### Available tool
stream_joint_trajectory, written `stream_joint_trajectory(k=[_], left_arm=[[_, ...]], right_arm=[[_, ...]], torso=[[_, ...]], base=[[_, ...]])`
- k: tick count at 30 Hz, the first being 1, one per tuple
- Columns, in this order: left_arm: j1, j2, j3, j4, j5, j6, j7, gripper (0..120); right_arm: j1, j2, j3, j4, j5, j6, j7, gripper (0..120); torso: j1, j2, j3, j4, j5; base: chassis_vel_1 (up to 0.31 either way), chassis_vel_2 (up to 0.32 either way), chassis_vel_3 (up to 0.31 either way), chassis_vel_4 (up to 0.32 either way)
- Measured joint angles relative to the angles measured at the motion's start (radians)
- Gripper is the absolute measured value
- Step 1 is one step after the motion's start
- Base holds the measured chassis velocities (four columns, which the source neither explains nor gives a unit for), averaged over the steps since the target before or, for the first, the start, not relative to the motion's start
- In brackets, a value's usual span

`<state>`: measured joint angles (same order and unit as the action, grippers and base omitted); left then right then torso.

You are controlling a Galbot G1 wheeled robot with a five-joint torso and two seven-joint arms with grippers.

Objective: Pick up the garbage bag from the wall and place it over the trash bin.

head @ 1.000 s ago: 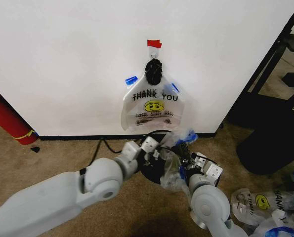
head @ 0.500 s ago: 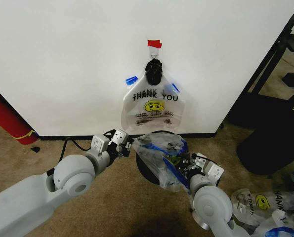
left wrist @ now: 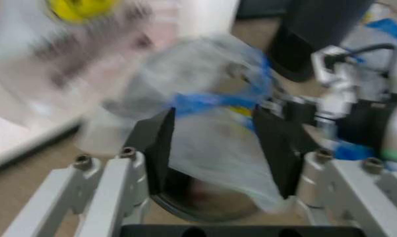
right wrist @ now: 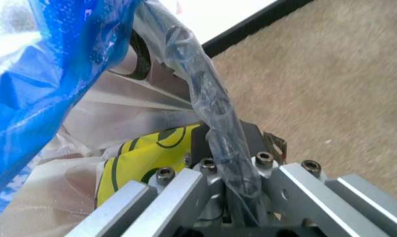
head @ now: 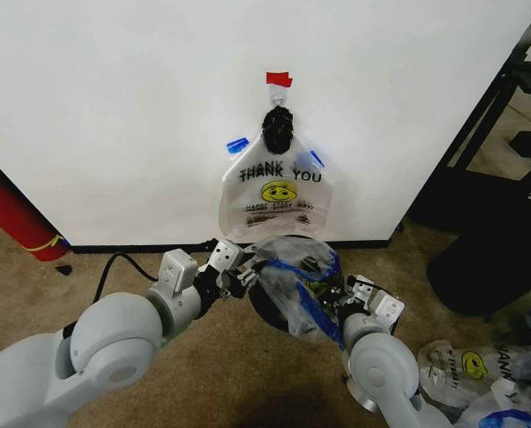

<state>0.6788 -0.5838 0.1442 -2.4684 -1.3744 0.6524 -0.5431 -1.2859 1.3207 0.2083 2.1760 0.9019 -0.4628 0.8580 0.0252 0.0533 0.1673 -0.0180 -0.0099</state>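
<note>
Wall point(head: 113, 107) close behind trash bin point(head: 269, 314); hanging bag point(head: 274, 196) overhangs it. Carpet point(head: 131, 267) on left is open. Loose bags point(head: 475, 366) clutter right.

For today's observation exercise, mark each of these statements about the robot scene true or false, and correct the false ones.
1. A garbage bag with a yellow smiley hangs on the wall under a red tape patch. True.
2. The right gripper is open and holds nothing. False: it is shut on a twisted strip of the bag being fitted.
3. The left gripper is at the side of the trash bin farther from the right gripper. True.
4. The left gripper's fingers are clamped tight together. False: they stand apart, with bag plastic between them.
5. The floor is bare of other bags. False: spare bags lie on the carpet to the robot's right.
</note>
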Motion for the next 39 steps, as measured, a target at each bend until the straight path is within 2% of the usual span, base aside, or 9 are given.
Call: stream_joint_trajectory(k=[3,4,7,11,18,30,33,38,39], left_arm=[[-0.035,-0.054,0.042,0.019,-0.134,0.021,-0.078,66],[-0.035,-0.054,0.042,0.019,-0.134,0.021,-0.078,66],[-0.052,-0.114,0.090,0.060,-0.217,0.018,-0.123,79],[-0.054,-0.164,0.134,0.103,-0.234,0.004,-0.137,92],[-0.056,-0.208,0.168,0.152,-0.232,-0.009,-0.151,91],[-0.062,-0.232,0.216,0.176,-0.220,-0.034,-0.154,47],[-0.062,-0.232,0.218,0.177,-0.214,-0.038,-0.153,40],[-0.052,-0.226,0.227,0.157,-0.178,-0.042,-0.160,17],[-0.052,-0.226,0.227,0.157,-0.178,-0.042,-0.160,17]], right_arm=[[0.001,-0.006,0.001,-0.001,-0.018,0.000,-0.002,0],[0.001,-0.006,0.001,-0.001,-0.018,0.000,-0.002,0],[-0.002,-0.010,0.004,0.005,-0.020,0.000,-0.003,0],[-0.004,-0.011,0.006,0.012,-0.019,0.000,-0.003,0],[-0.003,-0.008,0.008,0.013,-0.019,0.000,-0.003,0],[0.004,-0.006,0.013,0.004,-0.019,0.000,-0.002,0],[0.005,-0.007,0.013,0.002,-0.018,0.000,-0.002,0],[0.011,-0.005,0.010,0.001,-0.016,0.000,0.005,0],[0.011,-0.005,0.010,0.001,-0.016,0.000,0.005,0]], torso=[[0.000,0.000,0.000,-0.0003,0.0000],[0.000,0.000,0.000,-0.0003,0.0000],[0.000,0.000,0.000,-0.0002,-0.0003],[0.000,0.000,0.000,-0.0002,-0.0001],[0.000,0.000,0.000,-0.0001,0.0000],[0.000,0.000,0.000,-0.0001,0.0000],[0.000,0.000,0.000,-0.0001,-0.0001],[0.000,0.000,0.000,-0.0001,-0.0002],[0.000,0.000,0.000,-0.0001,-0.0002]], base=[[0.000,0.000,0.000,0.000],[0.000,0.000,0.000,0.000],[0.000,0.000,0.000,0.000],[0.000,0.000,0.000,0.000],[0.000,0.000,0.000,0.000],[0.000,0.000,0.000,0.000],[0.000,0.000,0.000,0.000],[0.000,0.000,0.000,0.000],[0.000,0.000,0.000,0.000]])
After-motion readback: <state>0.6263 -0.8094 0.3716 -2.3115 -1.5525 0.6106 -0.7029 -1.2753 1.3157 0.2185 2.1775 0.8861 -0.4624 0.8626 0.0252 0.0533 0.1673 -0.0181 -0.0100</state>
